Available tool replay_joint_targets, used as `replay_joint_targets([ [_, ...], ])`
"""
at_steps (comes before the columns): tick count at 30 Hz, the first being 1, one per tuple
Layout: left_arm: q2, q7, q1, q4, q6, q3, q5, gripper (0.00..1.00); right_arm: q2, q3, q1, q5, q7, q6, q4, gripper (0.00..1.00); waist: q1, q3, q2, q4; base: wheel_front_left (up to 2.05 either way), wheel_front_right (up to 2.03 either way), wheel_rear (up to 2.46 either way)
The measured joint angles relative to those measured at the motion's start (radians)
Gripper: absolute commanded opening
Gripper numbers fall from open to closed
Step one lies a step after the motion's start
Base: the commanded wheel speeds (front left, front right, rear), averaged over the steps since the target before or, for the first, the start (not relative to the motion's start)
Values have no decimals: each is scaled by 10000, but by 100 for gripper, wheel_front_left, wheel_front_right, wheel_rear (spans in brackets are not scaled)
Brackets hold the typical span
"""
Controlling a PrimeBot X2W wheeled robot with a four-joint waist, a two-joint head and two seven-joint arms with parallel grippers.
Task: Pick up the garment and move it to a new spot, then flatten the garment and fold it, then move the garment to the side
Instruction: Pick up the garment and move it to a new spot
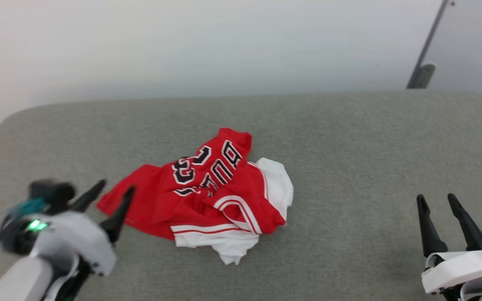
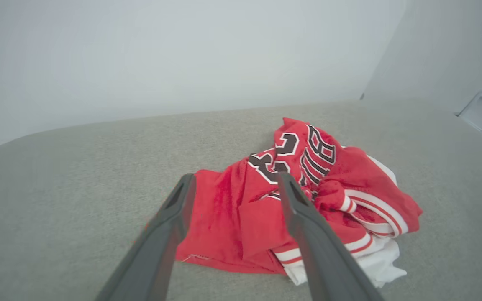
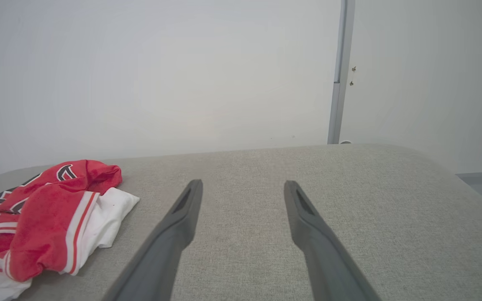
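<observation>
Grey table (image 1: 349,138) is occupied by a crumpled garment (image 1: 207,188) (red and white); left fingers (image 1: 119,209) and right fingers (image 1: 427,230) are spread wide.

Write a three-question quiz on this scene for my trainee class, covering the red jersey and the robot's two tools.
1. True or false: the garment lies neatly folded on the grey cushion.
2. Fill in: the right tool, well apart from the garment, has its jaws ____.
3. Which tool is nearer the garment? A) left tool B) right tool C) both equally near.
Key: 1 false, it lies crumpled; 2 open; 3 A.
</observation>
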Motion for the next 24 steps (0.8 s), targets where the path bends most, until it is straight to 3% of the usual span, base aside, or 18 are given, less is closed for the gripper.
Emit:
replay_joint_targets([
  [11, 282, -2397, 2214, -368, 539, 1231, -249, 100, 19, -259, 308, 44, -4, 0, -81, 100, 0, -436, 0, 582, 0, 0, 0],
  [24, 217, -3147, 3588, -792, 727, 2224, -546, 100, 203, -374, 538, 40, -17, 0, -130, 100, 0, -534, 0, 892, 0, 0, 0],
])
